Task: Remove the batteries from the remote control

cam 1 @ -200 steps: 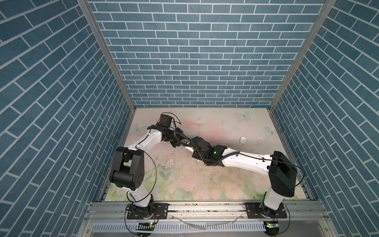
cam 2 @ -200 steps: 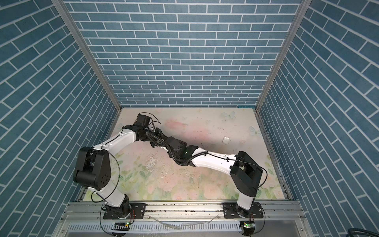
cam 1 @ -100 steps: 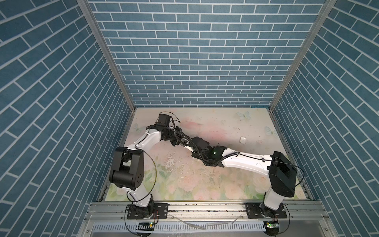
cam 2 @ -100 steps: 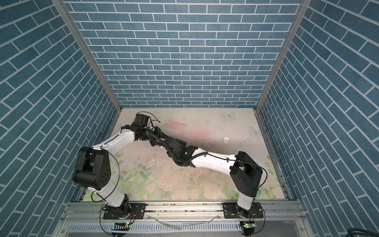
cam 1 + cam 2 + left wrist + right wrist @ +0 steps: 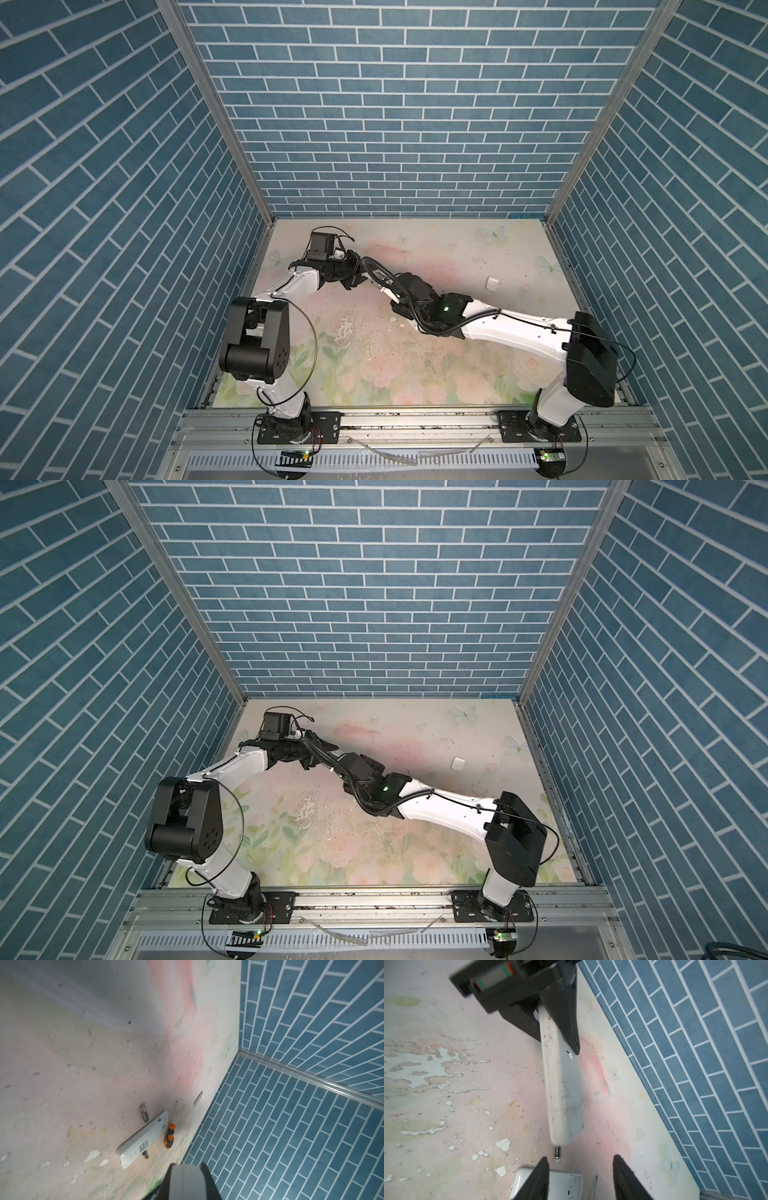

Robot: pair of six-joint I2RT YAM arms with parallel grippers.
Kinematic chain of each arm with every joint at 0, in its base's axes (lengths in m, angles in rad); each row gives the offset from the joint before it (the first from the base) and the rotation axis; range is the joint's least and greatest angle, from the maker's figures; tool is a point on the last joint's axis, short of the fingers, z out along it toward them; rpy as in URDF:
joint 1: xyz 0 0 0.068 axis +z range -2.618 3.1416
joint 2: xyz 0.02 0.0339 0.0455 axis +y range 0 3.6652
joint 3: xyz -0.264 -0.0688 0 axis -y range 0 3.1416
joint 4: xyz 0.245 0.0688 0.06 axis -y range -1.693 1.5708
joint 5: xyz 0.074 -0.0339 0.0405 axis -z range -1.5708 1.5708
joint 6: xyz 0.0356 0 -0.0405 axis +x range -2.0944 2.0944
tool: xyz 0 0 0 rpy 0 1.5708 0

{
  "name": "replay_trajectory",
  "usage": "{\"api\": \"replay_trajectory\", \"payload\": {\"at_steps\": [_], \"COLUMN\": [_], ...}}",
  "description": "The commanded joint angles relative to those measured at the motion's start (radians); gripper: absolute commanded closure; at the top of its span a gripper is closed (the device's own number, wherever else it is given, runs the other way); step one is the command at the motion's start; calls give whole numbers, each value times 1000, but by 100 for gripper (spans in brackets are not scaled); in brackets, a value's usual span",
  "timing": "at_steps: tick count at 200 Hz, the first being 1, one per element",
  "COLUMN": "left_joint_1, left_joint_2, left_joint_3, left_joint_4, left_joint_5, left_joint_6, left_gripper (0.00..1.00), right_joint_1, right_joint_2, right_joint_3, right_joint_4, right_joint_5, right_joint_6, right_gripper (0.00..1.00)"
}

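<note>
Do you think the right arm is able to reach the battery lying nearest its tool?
Probably yes: the right tool is open, the battery lies uncovered beside it, though the held remote ends close.

The jaws of the right gripper (image 5: pixel 580 1157) spread from nearly shut to well apart and it draws back slightly, so the free end of the white remote (image 5: pixel 562 1084) now lies just ahead of its fingertips (image 5: pixel 543 1169).

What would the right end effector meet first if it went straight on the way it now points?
Probably the near end of the white remote held by the left end effector; depth is unclear.
</note>
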State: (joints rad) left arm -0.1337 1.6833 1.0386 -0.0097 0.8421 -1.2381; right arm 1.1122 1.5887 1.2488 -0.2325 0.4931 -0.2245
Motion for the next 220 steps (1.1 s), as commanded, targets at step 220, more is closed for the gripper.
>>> {"api": "replay_trajectory", "payload": {"at_steps": [220], "left_joint_1": [-99], "left_joint_2": [111], "left_joint_3": [-287], "left_joint_4": [1418], "left_joint_5": [-224], "left_joint_6": [-404], "left_gripper": [100], "right_joint_1": [-411], "right_joint_2": [-2], "right_joint_3": [148], "right_joint_4": [116], "right_joint_5": [-620], "right_joint_6": [1038], "right_gripper": [47]}}
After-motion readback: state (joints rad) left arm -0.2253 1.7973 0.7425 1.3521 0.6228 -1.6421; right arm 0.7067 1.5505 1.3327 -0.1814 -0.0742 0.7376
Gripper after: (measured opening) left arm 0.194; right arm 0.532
